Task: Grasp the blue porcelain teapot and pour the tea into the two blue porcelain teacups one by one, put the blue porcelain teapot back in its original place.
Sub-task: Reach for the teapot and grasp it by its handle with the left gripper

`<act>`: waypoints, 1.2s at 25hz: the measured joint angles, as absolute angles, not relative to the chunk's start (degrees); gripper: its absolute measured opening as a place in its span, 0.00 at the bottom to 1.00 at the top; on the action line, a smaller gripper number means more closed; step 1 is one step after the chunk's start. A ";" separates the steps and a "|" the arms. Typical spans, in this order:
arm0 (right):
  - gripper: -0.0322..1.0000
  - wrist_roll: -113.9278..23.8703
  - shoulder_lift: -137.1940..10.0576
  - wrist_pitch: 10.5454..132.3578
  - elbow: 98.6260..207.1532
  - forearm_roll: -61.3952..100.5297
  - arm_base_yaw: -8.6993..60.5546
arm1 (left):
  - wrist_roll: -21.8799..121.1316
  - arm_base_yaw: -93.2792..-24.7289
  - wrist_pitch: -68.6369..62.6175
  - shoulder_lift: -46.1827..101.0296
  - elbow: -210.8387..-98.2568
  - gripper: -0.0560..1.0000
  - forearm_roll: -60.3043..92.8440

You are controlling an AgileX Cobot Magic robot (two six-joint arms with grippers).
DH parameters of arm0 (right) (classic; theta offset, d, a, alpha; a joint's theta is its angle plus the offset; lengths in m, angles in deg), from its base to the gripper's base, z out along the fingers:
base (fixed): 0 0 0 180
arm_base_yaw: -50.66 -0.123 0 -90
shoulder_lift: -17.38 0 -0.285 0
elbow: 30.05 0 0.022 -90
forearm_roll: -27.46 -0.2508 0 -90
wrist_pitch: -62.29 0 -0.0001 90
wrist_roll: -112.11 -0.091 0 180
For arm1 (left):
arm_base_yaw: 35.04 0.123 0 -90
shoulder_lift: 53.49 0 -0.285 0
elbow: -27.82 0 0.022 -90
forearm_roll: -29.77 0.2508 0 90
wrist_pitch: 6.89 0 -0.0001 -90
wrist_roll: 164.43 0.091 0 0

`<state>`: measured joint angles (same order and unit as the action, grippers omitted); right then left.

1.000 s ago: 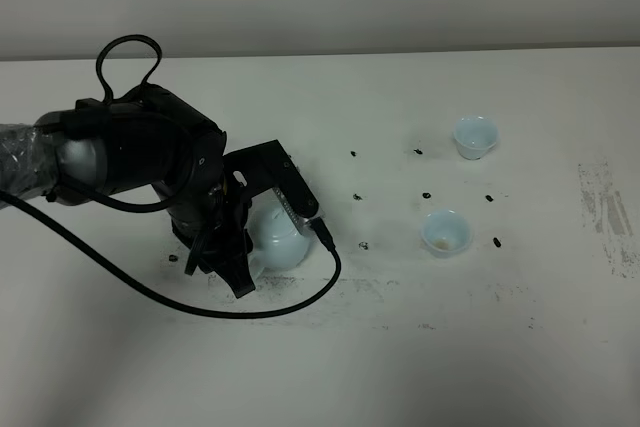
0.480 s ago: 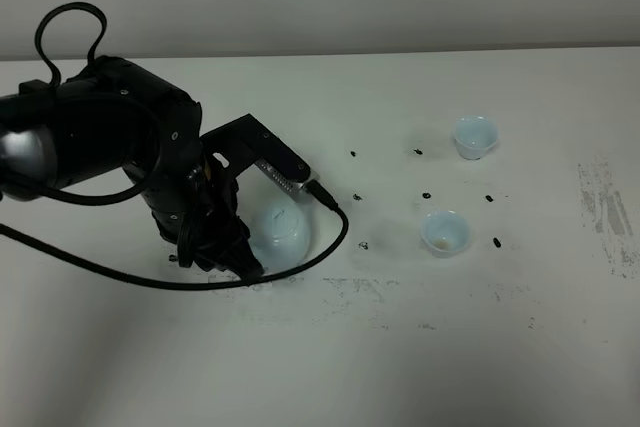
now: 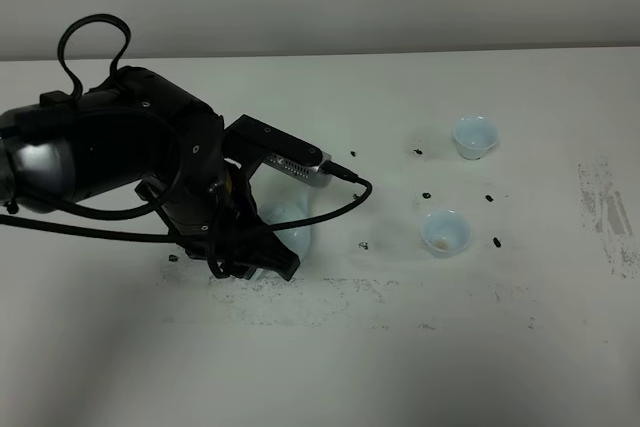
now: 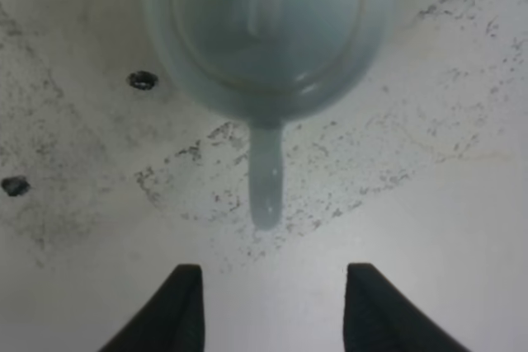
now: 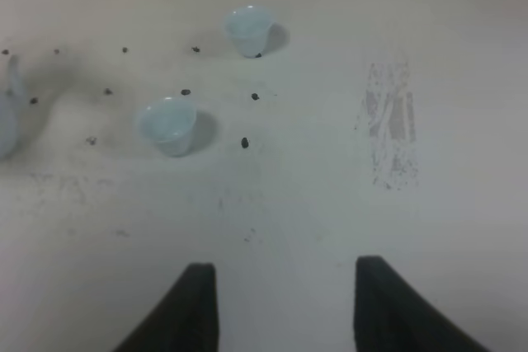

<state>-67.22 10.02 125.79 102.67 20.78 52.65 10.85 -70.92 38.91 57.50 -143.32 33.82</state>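
Nearest on the left side, the left fingers [image 4: 186, 312] stand wide apart with nothing between them, well above a scuffed grey patch [image 3: 345, 289] of the white tabletop [image 3: 330, 377]. Just beyond their tips sits the teapot [image 4: 266, 30], upright on the tabletop. A narrow pale part of it points back toward the gap between the fingers without touching either one; whether that part is the handle or the spout I cannot tell. In the high view the bulky black left arm [image 3: 115, 152] hangs over the pot and covers most of it, so only a pale blue sliver of the teapot [image 3: 298, 231] shows at the arm's right edge. A black cable [image 3: 345, 205] loops from the arm past that sliver.

On the right side, the right fingers [image 5: 196, 309] are also spread wide and hold nothing, hovering above bare tabletop. Ahead of them stands the nearer cup [image 5: 169, 125], upright, and farther on the second cup [image 5: 249, 30], also upright. The two are well apart from each other and from the teapot. In the high view the nearer cup [image 3: 445, 233] lies right of the pot and the farther cup [image 3: 475, 136] is beyond it, slightly more to the right. Small dark specks [image 3: 364, 244] dot the tabletop between pot and cups. A streaked grey scuff [image 3: 605, 209] marks the tabletop near its right edge.
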 joint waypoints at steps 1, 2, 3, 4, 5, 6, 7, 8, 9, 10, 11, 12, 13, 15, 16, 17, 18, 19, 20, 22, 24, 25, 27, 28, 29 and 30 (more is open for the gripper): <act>0.43 -67.22 10.02 125.79 102.67 20.78 52.65 | 10.18 -71.04 38.91 57.77 -143.32 0.45 33.83; 0.43 -67.22 10.02 125.79 102.67 20.78 52.65 | 9.85 -71.10 38.91 58.09 -143.32 0.45 33.83; 0.43 -67.22 10.02 125.79 102.67 20.78 52.65 | 9.44 -71.15 38.91 58.63 -143.32 0.45 33.83; 0.43 -67.22 10.02 125.79 102.67 20.78 52.65 | 9.28 -71.15 39.04 59.13 -143.32 0.45 33.87; 0.43 -67.22 10.02 125.79 102.67 20.78 52.65 | 9.24 -71.15 39.16 59.55 -143.32 0.45 34.00; 0.43 -67.22 10.02 125.79 102.67 20.78 52.65 | 9.24 -71.15 39.22 59.69 -143.32 0.45 34.10; 0.43 -67.22 10.02 125.79 102.67 20.78 52.65 | 9.22 -71.15 39.25 59.75 -143.32 0.45 34.27; 0.43 -67.22 10.02 125.79 102.67 20.78 52.65 | 9.22 -71.15 39.03 59.75 -143.32 0.45 34.60; 0.43 -67.22 10.02 125.79 102.67 20.78 52.65 | 9.17 -71.15 38.86 59.75 -143.32 0.45 34.81; 0.43 -67.22 10.02 125.79 102.67 20.78 52.65 | 9.17 -71.15 38.80 59.75 -143.32 0.45 34.87; 0.43 -67.22 10.02 125.79 102.67 20.78 52.65 | 9.17 -71.15 38.87 59.75 -143.32 0.45 34.86; 0.43 -67.22 10.02 125.79 102.67 20.78 52.65 | 9.17 -71.15 39.10 59.75 -143.32 0.45 34.86; 0.43 -67.22 10.02 125.79 102.67 20.78 52.65 | 9.17 -71.15 39.31 59.75 -143.32 0.45 34.86; 0.43 -67.22 10.02 125.79 102.67 20.78 52.65 | 9.06 -71.15 40.07 59.75 -143.32 0.45 34.86; 0.43 -67.22 10.02 125.79 102.67 20.78 52.65 | 8.93 -71.15 40.57 59.80 -143.54 0.45 34.86; 0.43 -67.22 10.02 125.79 102.67 20.78 52.65 | 8.73 -71.15 41.55 60.04 -144.23 0.45 34.86; 0.43 -67.22 10.02 125.79 102.67 20.78 52.65 | 8.44 -71.15 42.65 60.50 -145.07 0.45 34.86; 0.43 -67.22 10.02 125.79 102.67 20.78 52.65 | 8.18 -71.15 44.04 61.12 -146.27 0.45 34.97; 0.43 -67.22 10.02 125.79 102.67 20.78 52.65 | 8.09 -71.15 45.31 61.77 -147.54 0.45 35.11; 0.43 -67.22 10.02 125.79 102.67 20.78 52.65 | 7.92 -71.15 47.97 63.39 -149.70 0.45 35.39; 0.43 -67.22 10.02 125.79 102.67 20.78 52.65 | 7.84 -71.15 49.28 64.73 -151.20 0.45 35.51; 0.43 -67.22 10.02 125.79 102.67 20.78 52.65 | 7.84 -71.15 49.54 65.30 -151.56 0.45 35.51; 0.43 -67.22 10.02 125.79 102.67 20.78 52.65 | 7.84 -71.15 49.67 66.03 -151.94 0.45 35.51; 0.43 -67.22 10.02 125.79 102.67 20.78 52.65 | 7.84 -71.15 49.67 66.34 -151.95 0.45 35.51; 0.43 -67.22 10.02 125.79 102.67 20.78 52.65 | 7.79 -71.15 49.67 66.67 -151.95 0.45 35.51; 0.43 -67.22 10.02 125.79 102.67 20.78 52.65 | 7.79 -71.15 49.67 67.05 -151.95 0.45 35.46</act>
<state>-67.22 10.02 125.79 102.67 20.78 52.65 7.79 -71.15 49.67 67.05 -151.95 35.46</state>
